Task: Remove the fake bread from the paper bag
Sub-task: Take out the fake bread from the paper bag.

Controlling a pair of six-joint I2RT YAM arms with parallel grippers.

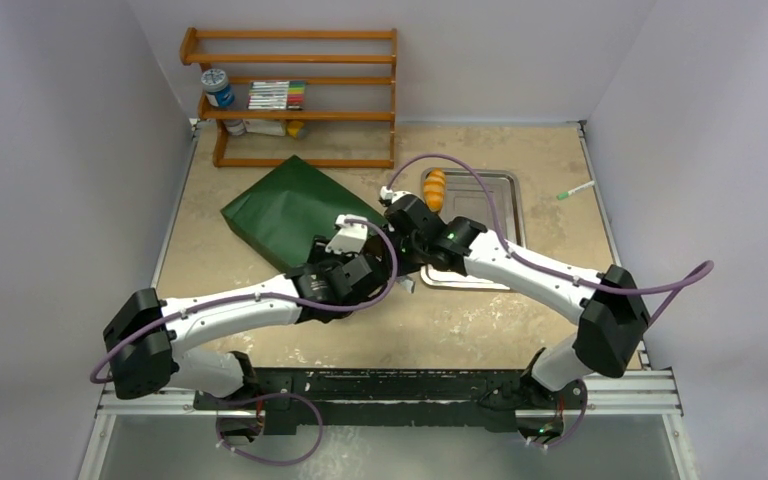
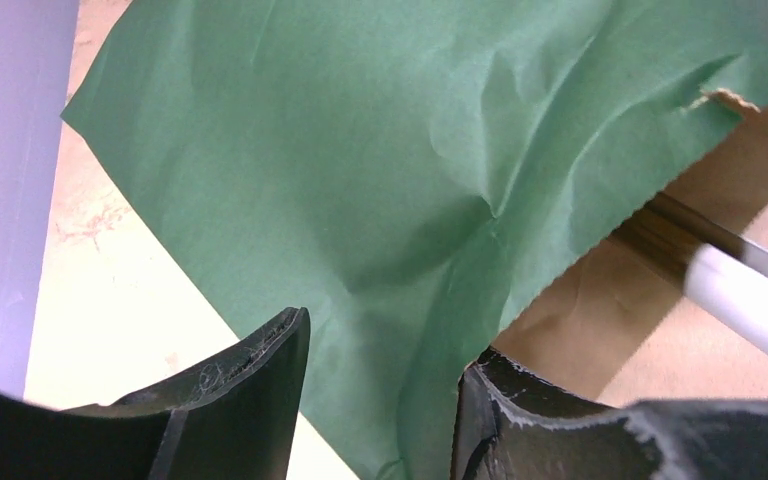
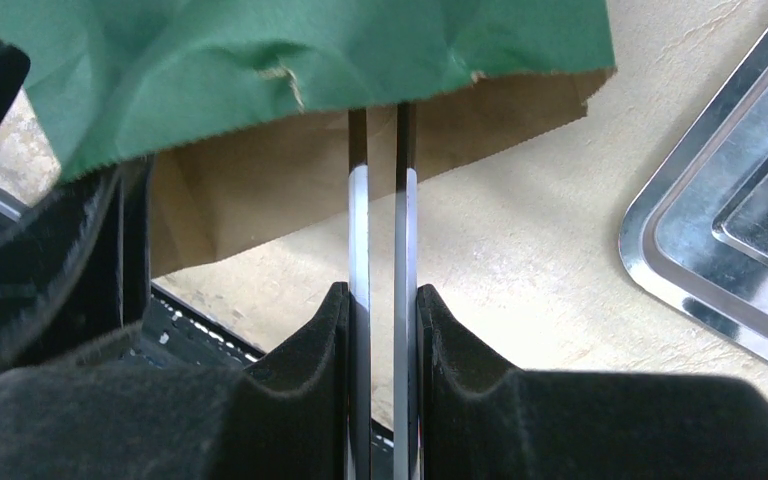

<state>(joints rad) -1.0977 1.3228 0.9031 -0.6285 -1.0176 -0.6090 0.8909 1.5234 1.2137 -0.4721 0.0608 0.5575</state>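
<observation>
The dark green paper bag (image 1: 290,210) lies on its side, its brown-lined mouth toward the arms; it also shows in the left wrist view (image 2: 360,150) and the right wrist view (image 3: 260,50). My left gripper (image 1: 372,243) (image 2: 385,370) is open, with the bag's upper lip between its fingers. My right gripper (image 1: 400,218) (image 3: 382,300) is shut on long metal tongs (image 3: 380,200), whose two arms reach into the bag's mouth; they also show in the left wrist view (image 2: 740,280). A striped orange roll (image 1: 435,190) lies in the metal tray (image 1: 505,180). Other bread is hidden.
A wooden rack (image 1: 300,90) with a can, markers and small items stands at the back. A white pen with a green tip (image 1: 577,190) lies right of the tray. The tray's corner (image 3: 720,250) is close to my right gripper.
</observation>
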